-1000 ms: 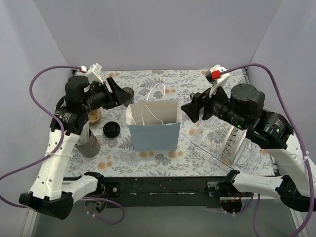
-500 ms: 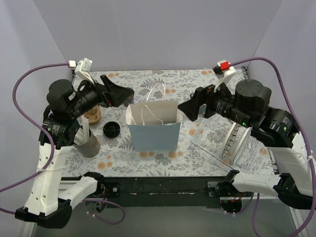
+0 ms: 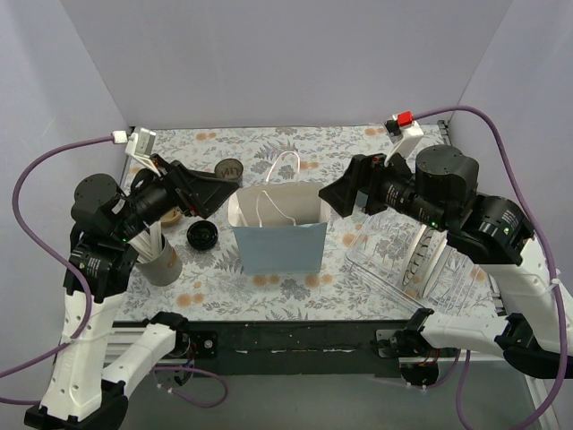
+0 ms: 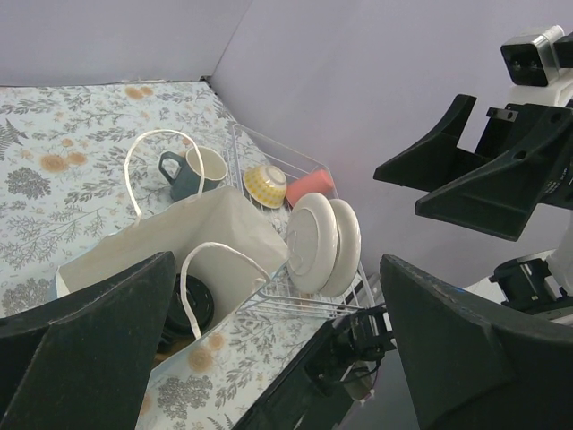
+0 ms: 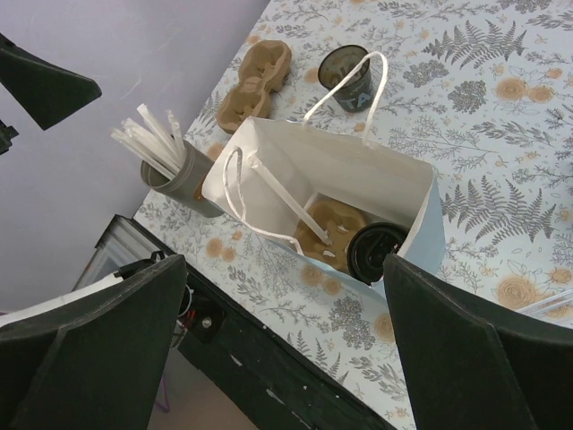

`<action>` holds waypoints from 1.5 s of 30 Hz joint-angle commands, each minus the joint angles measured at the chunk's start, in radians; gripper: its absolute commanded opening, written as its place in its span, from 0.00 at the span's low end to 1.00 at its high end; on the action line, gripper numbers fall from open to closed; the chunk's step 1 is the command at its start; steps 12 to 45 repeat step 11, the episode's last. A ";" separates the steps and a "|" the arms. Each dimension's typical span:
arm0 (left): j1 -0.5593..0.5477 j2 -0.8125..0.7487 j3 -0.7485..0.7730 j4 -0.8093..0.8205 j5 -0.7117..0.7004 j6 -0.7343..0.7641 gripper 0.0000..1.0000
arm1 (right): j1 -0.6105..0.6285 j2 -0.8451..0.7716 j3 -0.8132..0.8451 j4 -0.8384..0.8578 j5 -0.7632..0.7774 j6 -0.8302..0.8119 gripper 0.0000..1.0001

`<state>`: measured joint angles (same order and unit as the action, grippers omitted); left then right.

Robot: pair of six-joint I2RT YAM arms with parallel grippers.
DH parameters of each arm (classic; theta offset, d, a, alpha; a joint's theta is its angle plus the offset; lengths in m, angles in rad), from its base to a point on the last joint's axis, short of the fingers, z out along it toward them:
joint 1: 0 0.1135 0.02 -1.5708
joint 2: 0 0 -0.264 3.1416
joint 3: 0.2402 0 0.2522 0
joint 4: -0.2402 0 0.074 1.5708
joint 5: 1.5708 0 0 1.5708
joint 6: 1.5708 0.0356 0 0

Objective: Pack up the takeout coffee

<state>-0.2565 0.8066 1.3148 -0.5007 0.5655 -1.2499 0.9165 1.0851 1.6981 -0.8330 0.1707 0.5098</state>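
- At table centre, upright with its mouth open: light-blue paper bag [image 3: 279, 246] with white cord handles.
- Down inside that bag, at the 4 o'clock corner of its floor in the right wrist view: small dark brown paper cup with round black plastic lid [image 5: 376, 251], the takeout coffee, standing lid up.
- Just beside the coffee at 10 o'clock, also on the bag floor: tan moulded-cardboard piece [image 5: 324, 224].
- At 10 o'clock of the bag in the overhead view, raised above the table: left gripper [image 3: 228, 190], black jaws spread wide, nothing between them.
- At 2 o'clock of the bag, likewise raised: right gripper [image 3: 329, 197], jaws wide apart and empty.
- At 11 o'clock of the bag, on the floral tablecloth [image 3: 313, 143]: lidless dark paper cup [image 3: 229, 168].
- At 9 o'clock, near the bag's left wall: loose round black lid [image 3: 202, 235], flat on the cloth.
- At 8 o'clock, well apart from the bag: plain grey cup [image 3: 161, 262] holding white straws.
- At 3 to 4 o'clock: clear dish rack [image 3: 376, 273] with white plates [image 3: 421, 255] on edge.
- Near the rack's far end in the left wrist view: grey-blue handled mug [image 4: 183, 172] and yellow bowl [image 4: 266, 184].
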 commanded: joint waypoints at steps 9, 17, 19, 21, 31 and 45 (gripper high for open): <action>0.003 -0.014 -0.002 -0.032 -0.007 0.003 0.98 | -0.004 -0.056 -0.044 0.057 0.004 0.038 0.98; 0.003 -0.017 0.000 -0.033 -0.010 0.000 0.98 | -0.004 -0.056 -0.048 0.058 -0.010 0.033 0.99; 0.003 -0.017 0.000 -0.033 -0.010 0.000 0.98 | -0.004 -0.056 -0.048 0.058 -0.010 0.033 0.99; 0.003 -0.017 0.000 -0.033 -0.010 0.000 0.98 | -0.004 -0.056 -0.048 0.058 -0.010 0.033 0.99; 0.003 -0.017 0.000 -0.033 -0.010 0.000 0.98 | -0.004 -0.056 -0.048 0.058 -0.010 0.033 0.99; 0.003 -0.017 0.000 -0.033 -0.010 0.000 0.98 | -0.004 -0.056 -0.048 0.058 -0.010 0.033 0.99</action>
